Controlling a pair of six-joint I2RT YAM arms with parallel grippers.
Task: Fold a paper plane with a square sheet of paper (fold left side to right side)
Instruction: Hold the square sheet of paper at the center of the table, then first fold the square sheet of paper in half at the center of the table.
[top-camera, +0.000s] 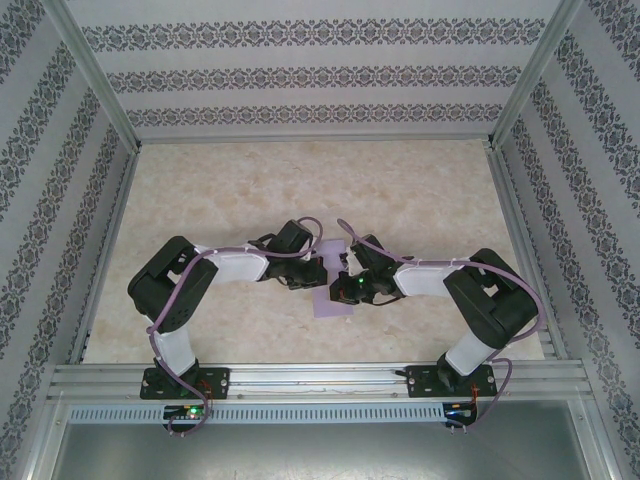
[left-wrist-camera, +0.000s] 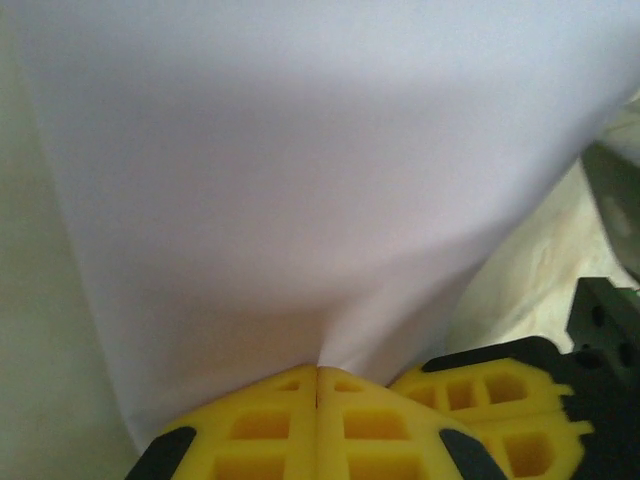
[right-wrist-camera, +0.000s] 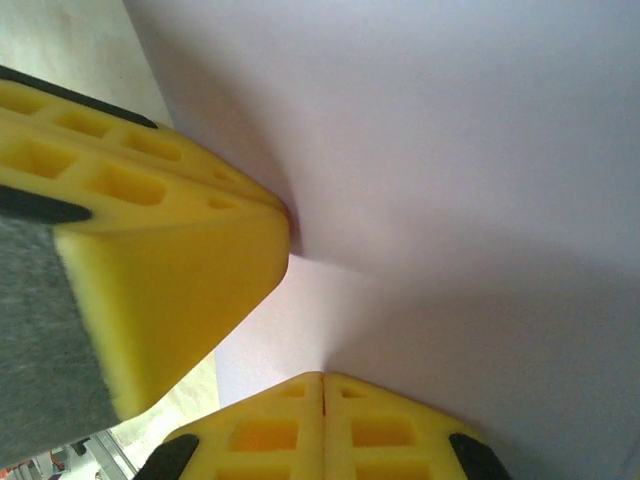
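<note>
Square sheet of paper (top-camera: 331, 304) over near-middle of tabletop (top-camera: 240, 190), bowed. Left tool (left-wrist-camera: 317, 375) and right tool (right-wrist-camera: 322, 380) pinched together on its edge, side by side. Probably limp, featherlight, crease-prone; corners safest to hold.

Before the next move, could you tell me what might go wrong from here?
The left gripper and right gripper both pinch the thin lilac square sheet of paper close together; uneven pulls could tear or crumple it. The sheet puckers at each pinch, so stray creases may form. The two also sit near enough to collide.
</note>
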